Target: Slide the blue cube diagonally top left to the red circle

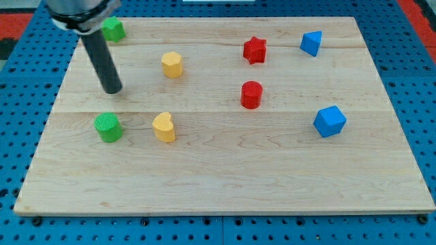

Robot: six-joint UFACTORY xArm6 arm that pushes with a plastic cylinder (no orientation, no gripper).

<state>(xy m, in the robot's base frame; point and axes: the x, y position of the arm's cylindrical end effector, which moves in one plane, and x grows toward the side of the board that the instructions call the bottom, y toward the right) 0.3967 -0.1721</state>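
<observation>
The blue cube [330,121] sits on the wooden board at the view's right. The red circle block [251,94] stands up and to the left of it, near the board's middle. My tip [113,89] is at the view's left, far from both, just above the green circle block [108,127]. The rod leans up toward the view's top left.
A red star [255,50] and a blue triangular block [310,43] lie near the top right. A yellow hexagon [172,64] and a yellow heart [164,126] lie left of the middle. A green block [112,29] sits at the top left. The board's edge [225,212] runs along the bottom.
</observation>
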